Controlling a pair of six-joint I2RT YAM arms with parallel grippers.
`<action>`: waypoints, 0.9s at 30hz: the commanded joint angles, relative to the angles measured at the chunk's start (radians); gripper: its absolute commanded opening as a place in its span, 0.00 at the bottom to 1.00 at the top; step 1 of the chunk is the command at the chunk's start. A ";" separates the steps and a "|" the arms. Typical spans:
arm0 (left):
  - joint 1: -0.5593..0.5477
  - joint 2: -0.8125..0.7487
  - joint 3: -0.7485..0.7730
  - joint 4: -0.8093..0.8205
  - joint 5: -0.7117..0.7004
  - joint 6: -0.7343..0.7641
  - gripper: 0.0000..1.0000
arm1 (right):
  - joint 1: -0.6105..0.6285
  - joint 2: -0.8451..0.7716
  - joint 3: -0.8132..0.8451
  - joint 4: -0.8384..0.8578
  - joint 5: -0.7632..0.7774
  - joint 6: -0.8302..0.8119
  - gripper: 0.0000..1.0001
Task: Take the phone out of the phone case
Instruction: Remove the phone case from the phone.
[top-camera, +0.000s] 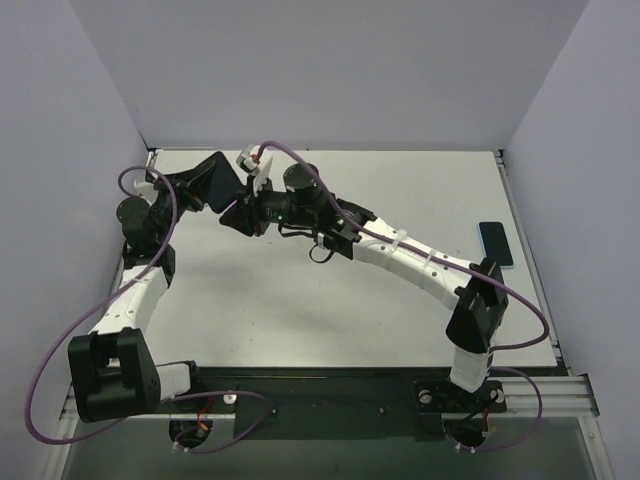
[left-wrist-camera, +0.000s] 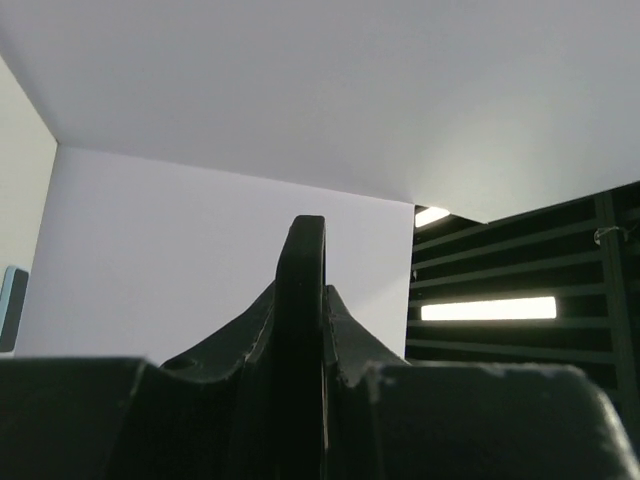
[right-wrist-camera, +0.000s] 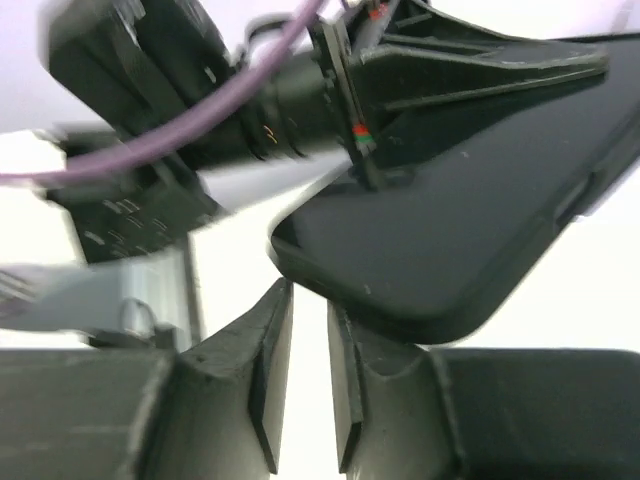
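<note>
A black phone case (top-camera: 213, 180) is held up off the table at the far left by my left gripper (top-camera: 190, 188), which is shut on it. In the left wrist view the case shows as a thin black edge (left-wrist-camera: 308, 240) standing between the closed fingers of the left gripper (left-wrist-camera: 305, 295). My right gripper (top-camera: 236, 216) reaches over to the case. In the right wrist view its jaws (right-wrist-camera: 310, 295) stand slightly apart and empty, just under the case's rounded corner (right-wrist-camera: 450, 230). A phone with a light blue rim (top-camera: 495, 243) lies flat at the table's right edge.
White walls close in the table at the back and both sides. The left arm's purple cable (top-camera: 150, 215) loops near its wrist. The right arm (top-camera: 410, 258) stretches diagonally across the table's middle. A black rail (top-camera: 330, 385) runs along the near edge.
</note>
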 joint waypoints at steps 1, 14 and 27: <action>0.016 -0.069 0.044 -0.101 0.120 -0.082 0.00 | 0.014 0.006 0.027 -0.235 0.210 -0.382 0.00; 0.039 -0.019 0.155 0.031 0.118 0.195 0.00 | -0.109 -0.125 -0.182 -0.089 0.015 0.137 0.37; 0.048 0.029 0.164 0.160 0.235 0.364 0.00 | -0.182 -0.152 -0.183 0.235 -0.387 0.627 0.59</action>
